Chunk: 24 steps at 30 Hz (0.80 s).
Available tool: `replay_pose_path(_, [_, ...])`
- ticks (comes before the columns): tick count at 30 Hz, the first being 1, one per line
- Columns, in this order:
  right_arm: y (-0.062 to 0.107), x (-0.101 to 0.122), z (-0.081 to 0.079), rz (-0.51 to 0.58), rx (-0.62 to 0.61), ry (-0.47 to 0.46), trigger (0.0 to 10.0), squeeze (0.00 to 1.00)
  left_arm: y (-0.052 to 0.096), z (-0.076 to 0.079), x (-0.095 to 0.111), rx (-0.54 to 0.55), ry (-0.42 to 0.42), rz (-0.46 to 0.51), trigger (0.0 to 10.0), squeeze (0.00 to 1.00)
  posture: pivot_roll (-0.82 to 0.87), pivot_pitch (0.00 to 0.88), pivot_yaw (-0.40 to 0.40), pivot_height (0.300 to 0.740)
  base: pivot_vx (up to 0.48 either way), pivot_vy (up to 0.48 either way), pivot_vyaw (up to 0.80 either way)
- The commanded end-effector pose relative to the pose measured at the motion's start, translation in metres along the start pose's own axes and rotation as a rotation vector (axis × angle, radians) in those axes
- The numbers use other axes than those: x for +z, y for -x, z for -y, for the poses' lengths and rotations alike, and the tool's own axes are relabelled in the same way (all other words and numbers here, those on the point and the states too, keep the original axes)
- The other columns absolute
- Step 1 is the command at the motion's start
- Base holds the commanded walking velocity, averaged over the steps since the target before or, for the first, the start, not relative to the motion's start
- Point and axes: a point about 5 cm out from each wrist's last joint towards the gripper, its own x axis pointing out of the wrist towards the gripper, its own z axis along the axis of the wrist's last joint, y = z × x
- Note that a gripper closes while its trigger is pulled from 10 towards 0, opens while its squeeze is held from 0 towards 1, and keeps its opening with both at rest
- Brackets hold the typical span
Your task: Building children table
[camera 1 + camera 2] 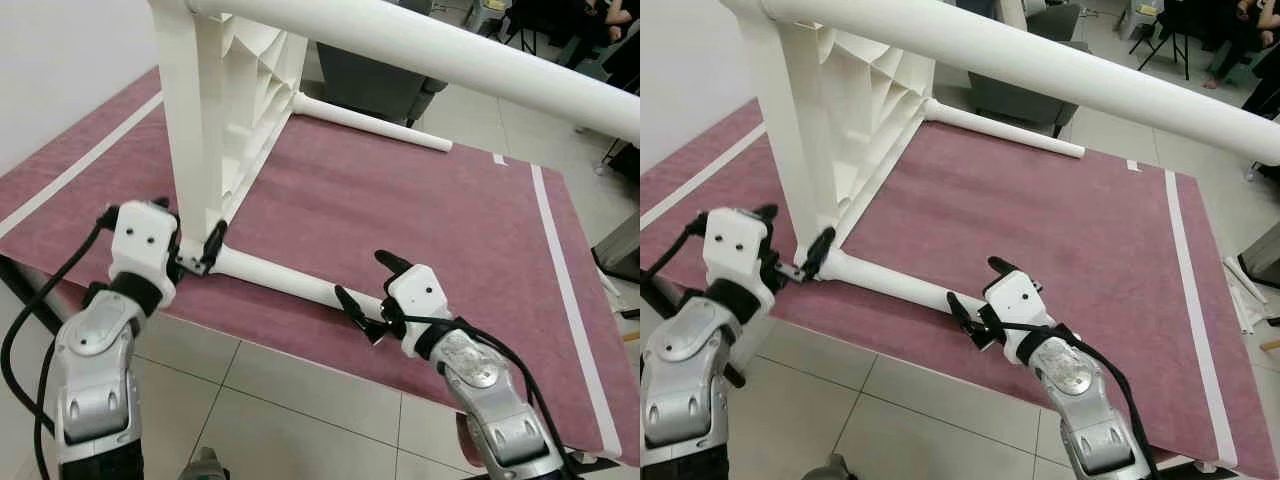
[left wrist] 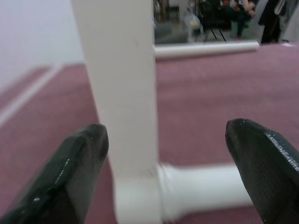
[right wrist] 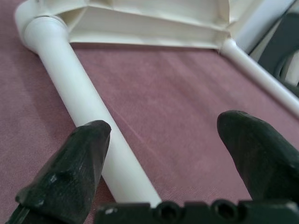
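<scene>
A white plastic children's table stands on its side on a maroon mat [image 1: 430, 220], its top [image 1: 195, 110] upright on edge. One leg [image 1: 285, 278] lies along the mat toward me, a second leg [image 1: 370, 118] lies farther back, and a third leg [image 1: 470, 55] juts across overhead. My left gripper [image 1: 190, 230] is open and straddles the lower near corner where the lying leg joins the top [image 2: 124, 93]. My right gripper [image 1: 370, 282] is open above that leg; the leg [image 3: 88, 116] runs close by one finger [image 3: 70, 172].
The mat covers a low platform whose front edge [image 1: 300, 350] drops to a tiled floor [image 1: 270, 420]. White tape lines [image 1: 565, 290] run along the mat's sides. A grey chair [image 1: 375, 75] stands behind the platform, and people sit at the far right back.
</scene>
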Motion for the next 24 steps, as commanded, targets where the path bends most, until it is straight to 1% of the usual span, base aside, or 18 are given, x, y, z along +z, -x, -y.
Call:
replay_pose_path(1, [0.001,0.01,0.0,0.033,0.029,0.066,10.0,0.0,0.001,0.01,-0.006,-0.091,0.082,-0.041,10.0,0.0,0.18,0.0,-0.056,0.74,0.0,0.0,0.0])
replay_pose_path(2, [0.001,0.01,0.0,0.033,0.029,0.066,10.0,0.0,0.001,0.01,-0.006,-0.091,0.082,-0.041,10.0,0.0,0.18,0.0,-0.056,0.74,0.0,0.0,0.0])
replay_pose_path(5, [0.005,0.028,0.007,0.087,0.043,0.204,10.0,0.0,0.004,0.027,-0.03,-0.171,0.175,-0.188,10.0,0.0,0.17,0.0,-0.048,0.74,0.0,0.0,0.0])
replay_pose_path(6, [0.005,0.028,0.007,0.087,0.043,0.204,10.0,0.0,0.004,0.027,-0.03,-0.171,0.175,-0.188,10.0,0.0,0.17,0.0,-0.048,0.74,0.0,0.0,0.0])
replay_pose_path(7, [0.006,0.033,0.01,0.105,0.04,0.244,10.0,0.0,0.004,0.033,-0.035,-0.195,0.207,-0.219,10.0,0.0,0.16,0.0,-0.046,0.74,0.0,0.0,0.0])
replay_pose_path(9, [0.006,0.033,0.01,0.105,0.04,0.244,10.0,0.0,0.004,0.033,-0.035,-0.195,0.207,-0.219,10.0,0.0,0.16,0.0,-0.046,0.74,0.0,0.0,0.0])
replay_pose_path(10, [0.006,0.04,0.013,0.127,0.031,0.283,10.0,0.0,-0.001,0.038,-0.037,-0.199,0.266,-0.228,10.0,0.0,0.15,0.0,-0.042,0.74,0.0,0.0,0.0])
replay_pose_path(11, [0.006,0.049,0.016,0.16,0.016,0.339,10.0,0.0,-0.008,0.042,-0.037,-0.186,0.356,-0.235,10.0,0.0,0.14,0.0,-0.033,0.74,0.0,0.0,0.0])
replay_pose_path(12, [0.006,0.049,0.016,0.16,0.016,0.339,10.0,0.0,-0.008,0.042,-0.037,-0.186,0.356,-0.235,10.0,0.0,0.14,0.0,-0.033,0.74,0.0,0.0,0.0])
replay_pose_path(14, [0.008,0.069,0.023,0.228,-0.03,0.441,10.0,0.0,-0.022,0.05,-0.035,-0.163,0.531,-0.249,10.0,0.0,0.14,0.0,-0.03,0.74,0.0,0.0,0.0])
replay_pose_path(15, [0.008,0.069,0.023,0.228,-0.03,0.441,10.0,0.0,-0.022,0.05,-0.035,-0.163,0.531,-0.249,10.0,0.0,0.14,0.0,-0.03,0.74,0.0,0.0,0.0])
replay_pose_path(17, [0.008,0.085,0.027,0.275,-0.041,0.562,10.0,0.0,-0.034,0.054,-0.033,-0.122,0.708,-0.26,10.0,0.0,0.11,0.0,-0.016,0.74,0.0,0.0,0.0])
replay_pose_path(18, [0.008,0.085,0.027,0.275,-0.041,0.562,10.0,0.0,-0.034,0.054,-0.033,-0.122,0.708,-0.26,10.0,0.0,0.11,0.0,-0.016,0.74,0.0,0.0,0.0])
replay_pose_path(20, [0.008,0.096,0.027,0.301,-0.035,0.654,10.0,0.0,-0.041,0.057,-0.031,-0.102,0.818,-0.277,10.0,0.0,0.1,0.0,-0.012,0.74,0.0,0.0,0.0])
replay_pose_path(21, [0.008,0.096,0.027,0.301,-0.035,0.654,10.0,0.0,-0.041,0.057,-0.031,-0.102,0.818,-0.277,10.0,0.0,0.1,0.0,-0.012,0.74,0.0,0.0,0.0])
replay_pose_path(22, [0.008,0.102,0.026,0.318,-0.029,0.692,10.0,0.0,-0.045,0.059,-0.031,-0.095,0.842,-0.284,10.0,0.0,0.09,0.0,-0.006,0.74,0.0,0.0,0.0])
replay_pose_path(23, [0.008,0.102,0.026,0.318,-0.029,0.692,10.0,0.0,-0.045,0.059,-0.031,-0.095,0.842,-0.284,10.0,0.0,0.09,0.0,-0.006,0.74,0.0,0.0,0.0])
replay_pose_path(24, [0.009,0.106,0.025,0.331,-0.028,0.72,10.0,0.0,-0.047,0.06,-0.031,-0.093,0.846,-0.292,10.0,0.0,0.09,0.0,-0.005,0.74,0.0,0.0,0.0])
